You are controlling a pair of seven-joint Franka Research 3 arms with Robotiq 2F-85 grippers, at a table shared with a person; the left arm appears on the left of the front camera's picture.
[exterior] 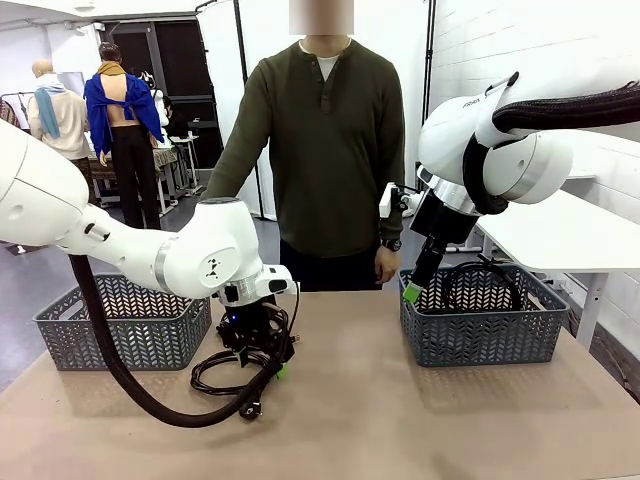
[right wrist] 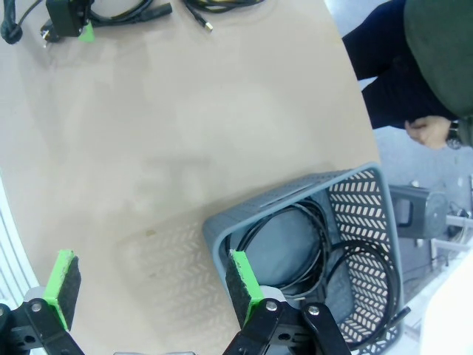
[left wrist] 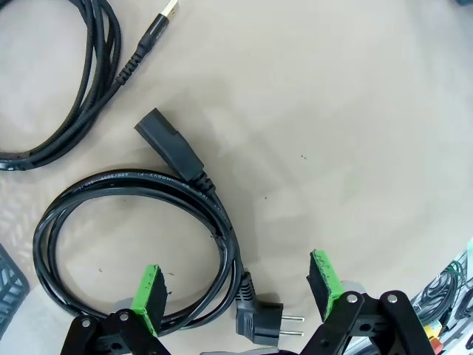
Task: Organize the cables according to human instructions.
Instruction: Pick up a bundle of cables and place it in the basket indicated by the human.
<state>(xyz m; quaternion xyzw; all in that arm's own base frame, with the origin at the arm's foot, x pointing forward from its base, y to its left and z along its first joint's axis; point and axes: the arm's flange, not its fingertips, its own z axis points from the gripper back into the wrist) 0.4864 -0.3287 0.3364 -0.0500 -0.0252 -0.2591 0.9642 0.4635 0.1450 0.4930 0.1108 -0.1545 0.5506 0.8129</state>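
Our left claw (exterior: 268,352) hung low over the table (exterior: 400,420), just to the right of the left basket (exterior: 110,330). In the left wrist view the left claw (left wrist: 236,292) stood with its green pads (left wrist: 148,296) wide apart and nothing clamped between them. Under it lay a coiled cable (left wrist: 148,185), a loose black ring flat on the table. Its angled two-pin plug (left wrist: 255,322) sat in the gap between the pads, and its socket end (left wrist: 170,144) pointed away from the ring. One pad hung over the near edge of the coil; we could not tell whether it touched. A second cable (left wrist: 96,89) lay just beyond the first one and apart from it, ending in a small gold-tipped plug (left wrist: 170,9).

Our right claw (exterior: 412,290) hovered at the near left corner of the right basket (exterior: 480,335), its jaws also spread and holding nothing. From the right wrist, the right claw (right wrist: 153,285) straddled the basket's rim (right wrist: 214,244) — one pad over bare table, the other over the corner. More black cables (right wrist: 310,229) lay coiled inside that basket; we could not count them.

A person (exterior: 330,130) stood at the far side of the table between the two baskets, one hand (exterior: 387,265) hanging loosely by the hip.
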